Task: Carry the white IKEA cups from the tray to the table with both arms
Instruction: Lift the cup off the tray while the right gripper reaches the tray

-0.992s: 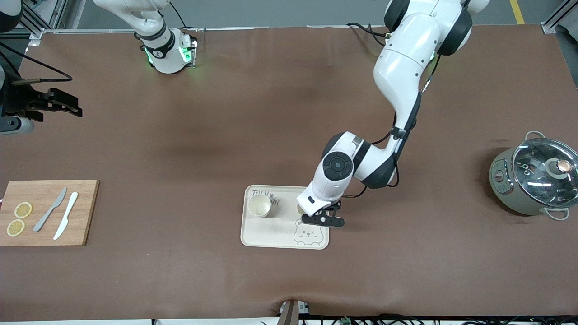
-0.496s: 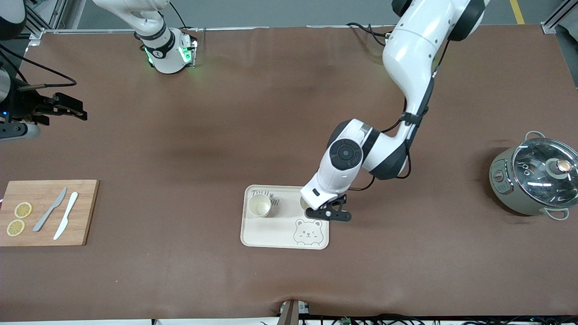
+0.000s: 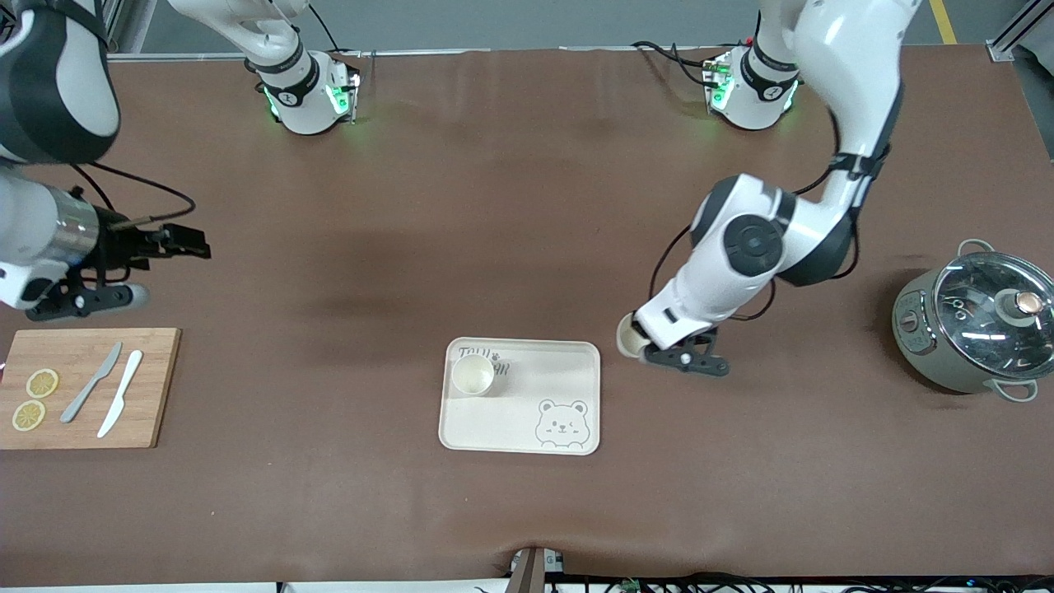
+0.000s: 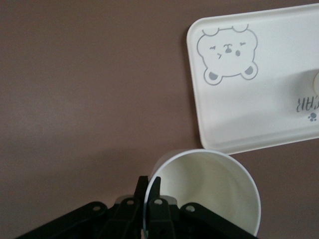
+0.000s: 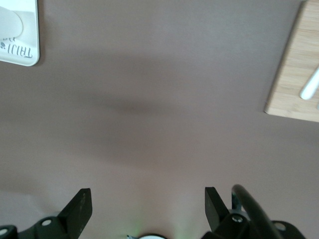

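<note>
One white cup (image 3: 473, 376) stands on the cream bear-printed tray (image 3: 527, 428), in the corner toward the right arm's end. My left gripper (image 3: 650, 350) is shut on the wall of the second white cup (image 3: 628, 338) and holds it over the bare table just off the tray's edge, toward the left arm's end. The left wrist view shows the fingers pinching this cup (image 4: 209, 189) at its rim, with the tray (image 4: 249, 114) beside it. My right gripper (image 3: 185, 245) is open and empty over the bare table near the cutting board; it shows in the right wrist view (image 5: 148, 199) too.
A wooden cutting board (image 3: 86, 387) with two knives and lemon slices lies at the right arm's end. A grey pot with a glass lid (image 3: 976, 321) stands at the left arm's end. The tray's corner (image 5: 20, 50) and the board (image 5: 299, 74) show in the right wrist view.
My left gripper has carried its cup from over the tray to off the tray's edge, toward the left arm's end. My right arm has come in toward the table's middle.
</note>
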Controlling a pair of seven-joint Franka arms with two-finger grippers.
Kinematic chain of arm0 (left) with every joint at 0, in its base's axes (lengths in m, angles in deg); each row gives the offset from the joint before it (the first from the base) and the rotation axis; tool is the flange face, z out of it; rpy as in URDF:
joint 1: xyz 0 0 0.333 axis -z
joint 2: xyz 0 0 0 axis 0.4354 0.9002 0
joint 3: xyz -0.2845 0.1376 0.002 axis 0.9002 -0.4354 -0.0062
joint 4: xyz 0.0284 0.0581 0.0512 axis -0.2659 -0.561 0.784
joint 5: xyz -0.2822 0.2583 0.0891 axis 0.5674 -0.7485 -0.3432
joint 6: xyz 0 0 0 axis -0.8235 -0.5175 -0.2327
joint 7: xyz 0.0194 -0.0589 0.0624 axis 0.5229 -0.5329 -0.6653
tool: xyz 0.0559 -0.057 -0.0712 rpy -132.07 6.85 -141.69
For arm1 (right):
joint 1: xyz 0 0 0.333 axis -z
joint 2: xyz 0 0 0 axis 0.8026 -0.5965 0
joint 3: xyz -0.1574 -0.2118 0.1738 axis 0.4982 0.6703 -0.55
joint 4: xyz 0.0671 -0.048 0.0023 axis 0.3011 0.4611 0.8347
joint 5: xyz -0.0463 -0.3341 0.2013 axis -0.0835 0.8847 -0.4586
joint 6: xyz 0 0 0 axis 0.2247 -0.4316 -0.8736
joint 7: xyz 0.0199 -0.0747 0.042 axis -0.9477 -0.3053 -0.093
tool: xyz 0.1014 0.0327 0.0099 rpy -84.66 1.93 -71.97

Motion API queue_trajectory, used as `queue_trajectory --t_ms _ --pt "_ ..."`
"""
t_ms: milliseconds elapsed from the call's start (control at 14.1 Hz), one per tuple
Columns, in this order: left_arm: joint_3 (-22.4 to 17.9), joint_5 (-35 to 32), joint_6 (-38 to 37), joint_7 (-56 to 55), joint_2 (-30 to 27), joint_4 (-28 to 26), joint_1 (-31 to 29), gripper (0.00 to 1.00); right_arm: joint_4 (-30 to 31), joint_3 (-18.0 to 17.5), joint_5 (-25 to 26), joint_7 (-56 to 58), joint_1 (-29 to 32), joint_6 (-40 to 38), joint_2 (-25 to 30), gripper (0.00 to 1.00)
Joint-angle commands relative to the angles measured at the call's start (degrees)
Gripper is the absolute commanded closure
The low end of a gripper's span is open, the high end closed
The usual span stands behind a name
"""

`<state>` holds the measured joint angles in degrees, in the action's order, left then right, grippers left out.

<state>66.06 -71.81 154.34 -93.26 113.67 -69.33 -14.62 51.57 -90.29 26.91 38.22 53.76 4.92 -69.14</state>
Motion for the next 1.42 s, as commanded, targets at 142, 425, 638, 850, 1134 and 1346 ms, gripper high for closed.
queue_trajectory --t_ms 142,425,638,850,1134,1346 --pt "6.83 0.89 12.62 5.46 -10.57 -20.61 -9.94 1.0 -1.43 0.0 -6.47 -3.02 -0.29 3.85 -4.18 0.0" --pt "7.1 0.89 23.44 7.74 -13.65 -31.69 -11.18 1.0 -3.1 0.0 -6.48 -14.71 -3.98 9.57 -9.27 0.0" --pt "7.19 0.89 28.19 10.99 -15.67 -37.67 -13.38 1.0 -4.68 0.0 -6.39 -21.47 -6.97 15.27 -13.58 0.0" --pt "7.28 0.8 30.22 15.73 -17.43 -41.37 -17.23 1.0 -10.11 0.0 -6.39 -30.87 -8.9 18.45 -21.22 0.0" --pt "7.37 0.8 31.19 19.69 -18.58 -43.84 -20.14 1.0 -13.65 0.27 -5.86 -37.75 -12.42 22.22 -25.89 0.0" --pt "7.37 0.8 32.86 20.4 -17.88 -44.63 -20.68 1.0 -13.74 0.27 -5.78 -43.36 -15.93 25.99 -27.83 0.0"
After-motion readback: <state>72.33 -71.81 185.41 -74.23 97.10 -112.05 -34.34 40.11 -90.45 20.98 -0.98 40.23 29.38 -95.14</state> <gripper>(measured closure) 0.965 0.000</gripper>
